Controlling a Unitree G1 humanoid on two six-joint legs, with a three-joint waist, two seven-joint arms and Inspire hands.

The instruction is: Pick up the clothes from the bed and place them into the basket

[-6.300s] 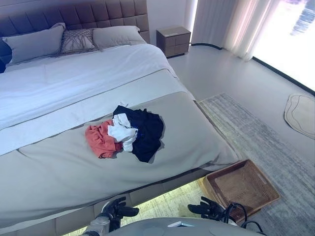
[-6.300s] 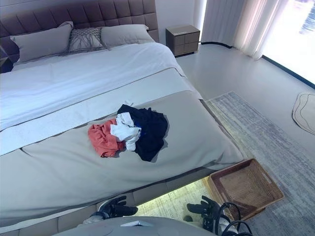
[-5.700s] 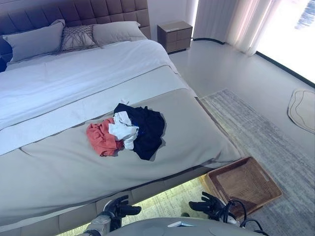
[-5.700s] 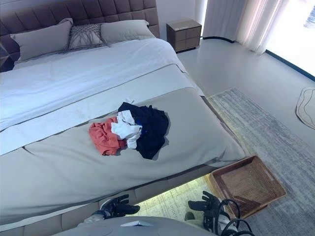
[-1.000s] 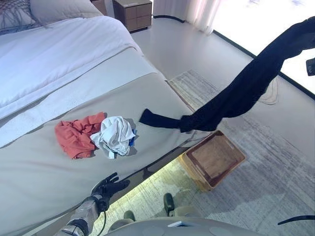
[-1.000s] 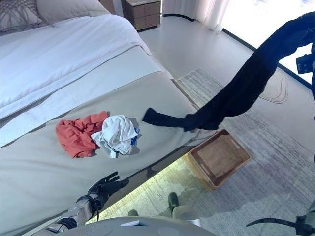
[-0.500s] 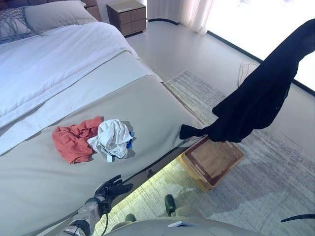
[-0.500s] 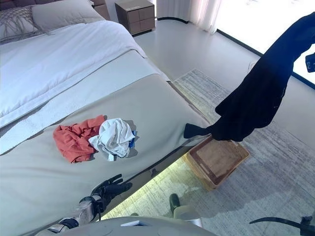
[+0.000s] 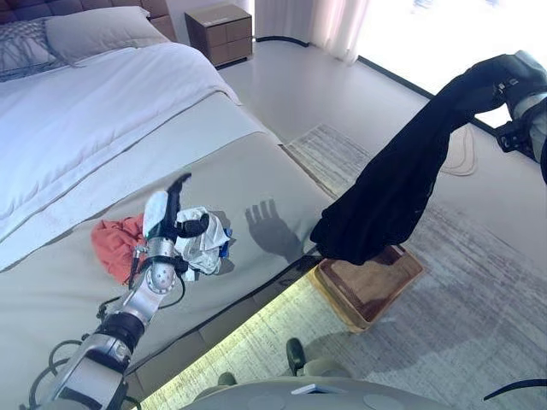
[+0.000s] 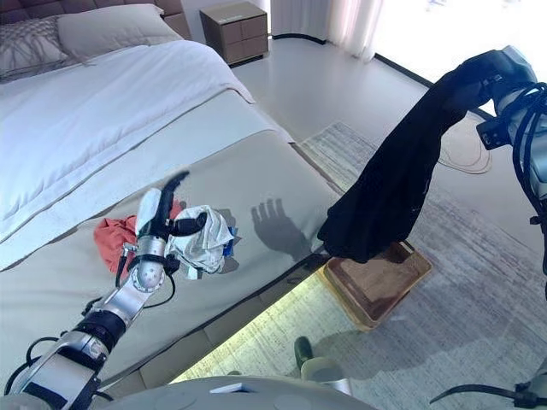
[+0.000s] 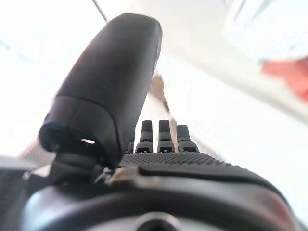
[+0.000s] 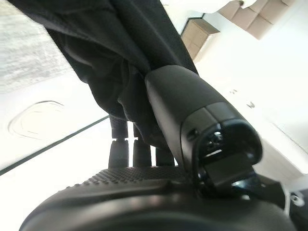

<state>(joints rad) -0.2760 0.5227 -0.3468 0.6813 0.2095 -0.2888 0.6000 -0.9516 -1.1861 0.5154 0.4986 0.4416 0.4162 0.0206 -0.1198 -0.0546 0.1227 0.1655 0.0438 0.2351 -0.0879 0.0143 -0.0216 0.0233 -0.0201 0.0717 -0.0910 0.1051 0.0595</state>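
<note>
My right hand [image 9: 521, 73] is held high at the right, shut on a long black garment [image 9: 393, 188]. The garment hangs down, and its lower end is just above the brown wicker basket [image 9: 342, 312] on the floor beside the bed [image 9: 273, 179]. In the right wrist view the thumb [image 12: 192, 110] pinches the black cloth [image 12: 96, 48] against the fingers. A white garment [image 9: 209, 239] and an orange garment [image 9: 111, 239] lie crumpled near the bed's edge. My left hand [image 9: 162, 218] is raised in front of them, open with straight fingers [image 11: 159, 137] and holding nothing.
The basket sits on a grey rug [image 9: 479, 282]. A wooden nightstand [image 9: 220, 32] stands by the head of the bed, with pillows [image 9: 94, 30] to its left. Curtains [image 9: 316, 21] and a small pale mat [image 9: 461, 158] lie further off.
My left hand has risen from beside the bed's edge to in front of the white and orange clothes. My right hand has risen high from near the basket, and the black garment has been lifted from the bed and hangs over the basket.
</note>
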